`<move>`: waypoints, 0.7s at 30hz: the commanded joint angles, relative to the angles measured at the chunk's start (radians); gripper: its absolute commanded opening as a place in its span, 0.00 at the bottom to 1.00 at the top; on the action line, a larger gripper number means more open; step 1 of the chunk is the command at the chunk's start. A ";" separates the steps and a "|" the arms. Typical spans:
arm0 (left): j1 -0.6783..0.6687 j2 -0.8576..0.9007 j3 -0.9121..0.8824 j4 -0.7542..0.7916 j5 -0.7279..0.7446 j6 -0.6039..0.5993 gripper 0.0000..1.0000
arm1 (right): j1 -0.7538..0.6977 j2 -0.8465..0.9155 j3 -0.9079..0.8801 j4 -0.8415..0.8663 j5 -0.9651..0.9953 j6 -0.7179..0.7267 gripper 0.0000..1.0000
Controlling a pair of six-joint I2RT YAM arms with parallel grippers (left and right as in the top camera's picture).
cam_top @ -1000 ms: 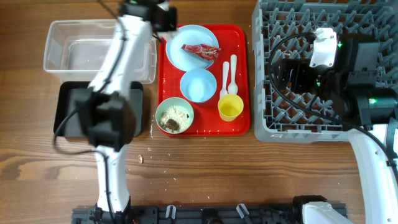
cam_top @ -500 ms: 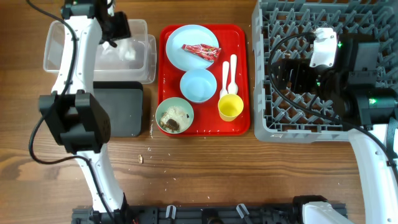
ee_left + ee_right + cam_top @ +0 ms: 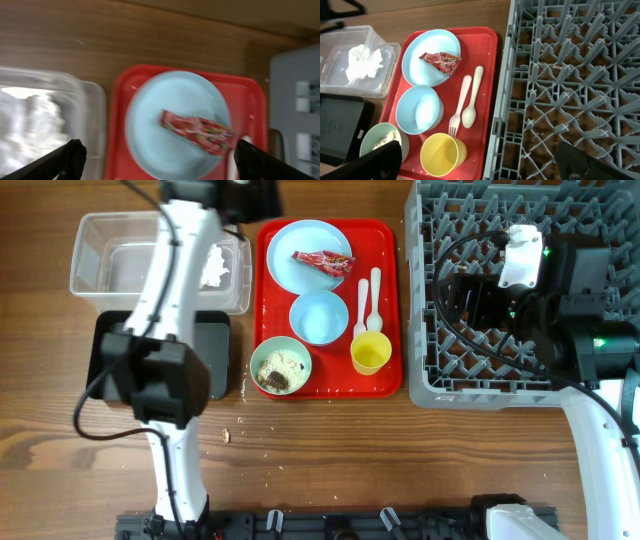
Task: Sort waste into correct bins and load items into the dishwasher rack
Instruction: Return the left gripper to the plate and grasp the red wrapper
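My left gripper (image 3: 162,161) is open and empty, hovering by the far left rim of the pale blue plate (image 3: 177,120) on which a red printed wrapper (image 3: 197,131) lies. Crumpled white paper (image 3: 213,266) rests in the clear tub (image 3: 110,265). On the red tray (image 3: 385,240) sit a blue bowl (image 3: 318,317), a green bowl (image 3: 280,367) holding food scraps, a yellow cup (image 3: 370,353) and a white spoon (image 3: 472,97) and fork (image 3: 459,107). My right gripper (image 3: 485,162) stands open over the near left edge of the grey rack (image 3: 520,220).
The black tray (image 3: 215,370) lies below the clear tub, largely hidden by my left arm (image 3: 170,310). Loose crumbs (image 3: 226,435) are scattered on the wooden table in front of the trays. My right arm (image 3: 560,300) covers the rack's middle.
My left gripper swung over the clear tub, opened and left the white paper there, then moved back right toward the plate. The right arm has not moved.
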 commanded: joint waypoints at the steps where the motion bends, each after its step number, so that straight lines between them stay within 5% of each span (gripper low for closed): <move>1: -0.080 0.108 0.013 0.013 -0.018 -0.272 1.00 | 0.005 0.008 0.022 -0.002 -0.017 0.017 1.00; 6: -0.143 0.246 0.013 0.108 -0.018 -0.447 1.00 | 0.005 0.008 0.022 -0.025 -0.017 0.017 1.00; 17: -0.161 0.371 0.013 0.215 -0.048 -0.442 0.82 | 0.005 0.008 0.022 -0.052 -0.017 0.017 1.00; 19: -0.161 0.384 0.013 0.213 -0.051 -0.440 0.75 | 0.005 0.008 0.022 -0.051 -0.017 0.017 1.00; 21: -0.161 0.386 0.013 0.211 -0.052 -0.439 0.54 | 0.005 0.008 0.022 -0.051 -0.017 0.017 1.00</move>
